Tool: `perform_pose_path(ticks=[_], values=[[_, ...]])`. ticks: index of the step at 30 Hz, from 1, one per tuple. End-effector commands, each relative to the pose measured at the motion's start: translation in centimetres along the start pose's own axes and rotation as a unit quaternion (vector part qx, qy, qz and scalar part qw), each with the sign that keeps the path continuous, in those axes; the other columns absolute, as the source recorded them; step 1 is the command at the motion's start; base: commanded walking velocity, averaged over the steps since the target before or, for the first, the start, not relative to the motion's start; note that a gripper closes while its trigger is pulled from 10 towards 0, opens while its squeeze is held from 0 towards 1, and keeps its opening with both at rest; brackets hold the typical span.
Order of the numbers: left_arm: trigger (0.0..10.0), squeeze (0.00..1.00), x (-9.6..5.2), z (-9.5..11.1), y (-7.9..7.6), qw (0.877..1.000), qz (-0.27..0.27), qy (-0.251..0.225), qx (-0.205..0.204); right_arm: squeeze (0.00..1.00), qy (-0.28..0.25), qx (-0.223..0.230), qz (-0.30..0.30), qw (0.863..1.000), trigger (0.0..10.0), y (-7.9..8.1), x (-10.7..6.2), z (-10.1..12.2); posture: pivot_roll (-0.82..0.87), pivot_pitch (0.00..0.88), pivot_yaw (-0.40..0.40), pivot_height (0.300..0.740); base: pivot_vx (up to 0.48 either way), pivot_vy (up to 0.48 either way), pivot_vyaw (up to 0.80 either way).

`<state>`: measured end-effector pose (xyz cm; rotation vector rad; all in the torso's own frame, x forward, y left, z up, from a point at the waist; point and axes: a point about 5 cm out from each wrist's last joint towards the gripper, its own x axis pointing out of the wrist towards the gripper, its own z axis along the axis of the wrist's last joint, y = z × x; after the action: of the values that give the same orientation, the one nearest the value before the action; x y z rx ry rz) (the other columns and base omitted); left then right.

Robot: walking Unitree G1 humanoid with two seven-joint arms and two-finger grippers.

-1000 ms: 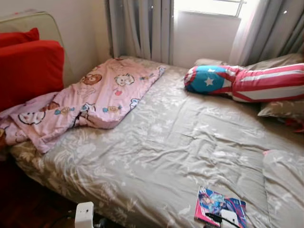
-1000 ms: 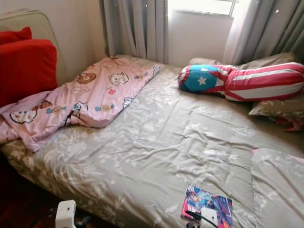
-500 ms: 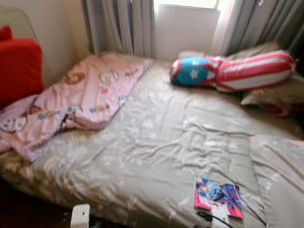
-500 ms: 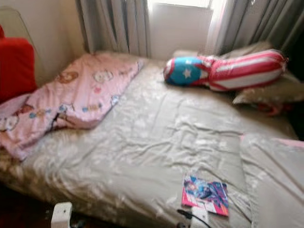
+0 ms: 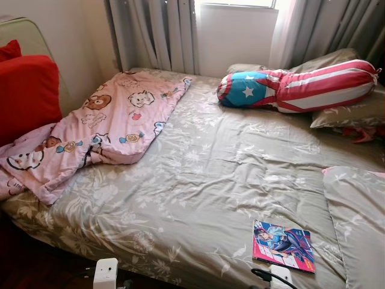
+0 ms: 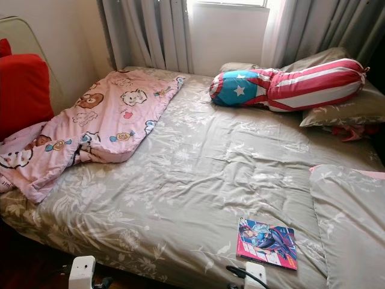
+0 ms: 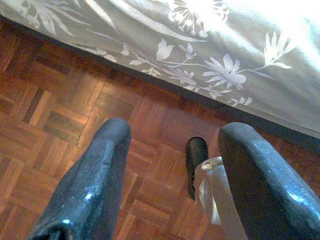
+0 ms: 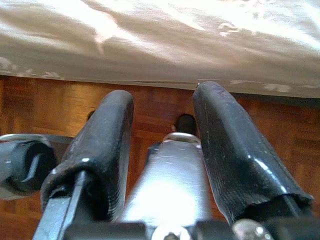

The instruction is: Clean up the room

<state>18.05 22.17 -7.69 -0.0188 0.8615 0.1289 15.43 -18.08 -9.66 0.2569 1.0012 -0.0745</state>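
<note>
Daylight enters through the window point(image 5: 237, 5) behind the bed point(image 5: 198, 174), blown out white. Head views sharp, unevenly bright; floor near the bed's foot lies in deep shadow. Wrist views: bedspread overexposed, glare on the black fingers point(image 7: 87, 185), which are soft-focused.

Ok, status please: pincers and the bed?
Left pincer open, right pincer open, both low over floor. Magazine lies on bed near edge; pink blanket crumpled.

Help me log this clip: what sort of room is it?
A bedroom, most likely: a bed with a floral cover, a pink cartoon-print blanket and a striped bolster pillow below a curtained window.
</note>
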Motion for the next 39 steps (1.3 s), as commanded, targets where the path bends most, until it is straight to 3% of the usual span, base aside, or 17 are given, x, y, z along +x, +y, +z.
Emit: perform_pose_path(ticks=[1, 11, 15, 20, 30, 35, 39], values=[[10.0, 0.00, 0.0, -0.3, 0.0, 1.000, 0.000, 0.010, -0.001, 0.00, -0.006, 0.002, 0.001, 1.000, 10.0, -0.2, 0.0, 0.3, 0.09, 0.000, -0.014, 0.740, 0.000, 0.000, 0.00], [10.0, 0.00, -0.1, -0.4, 0.0, 1.000, 0.002, 0.011, -0.002, 0.00, -0.004, -0.001, 0.003, 1.000, 10.0, 0.5, 0.2, 0.4, 0.09, 0.000, -0.015, 0.740, 0.000, 0.000, 0.00], [10.0, 0.00, -0.1, -0.4, 0.0, 1.000, 0.002, 0.011, 0.000, 0.00, -0.001, -0.001, 0.008, 1.000, 10.0, 1.7, 0.3, 0.1, 0.09, 0.000, -0.014, 0.740, 0.000, 0.480, 0.00], [10.0, 0.00, -0.1, -0.3, 0.1, 1.000, 0.002, 0.009, 0.001, 0.00, 0.001, 0.000, 0.010, 1.000, 10.0, 2.1, 0.4, -0.2, 0.09, 0.000, -0.013, 0.740, 0.000, 0.480, 0.00], [10.0, 0.00, 0.0, -0.2, 0.0, 1.000, 0.003, 0.007, 0.000, 0.00, 0.000, 0.004, -0.005, 1.000, 10.0, -0.6, -0.2, -0.5, 0.09, 0.000, -0.013, 0.740, 0.000, 0.480, 0.00], [10.0, 0.00, 0.0, -0.2, -0.1, 1.000, 0.003, 0.007, 0.000, 0.00, -0.003, 0.005, -0.005, 1.000, 10.0, -0.6, -0.2, -0.1, 0.08, 0.000, -0.013, 0.740, 0.000, 0.480, 0.00], [10.0, 0.00, 0.0, -0.2, 0.0, 1.000, 0.004, 0.006, -0.001, 0.00, -0.006, 0.003, 0.001, 1.000, 10.0, 0.5, 0.2, 0.4, 0.08, 0.000, -0.011, 0.740, 0.000, 0.480, 0.00]])
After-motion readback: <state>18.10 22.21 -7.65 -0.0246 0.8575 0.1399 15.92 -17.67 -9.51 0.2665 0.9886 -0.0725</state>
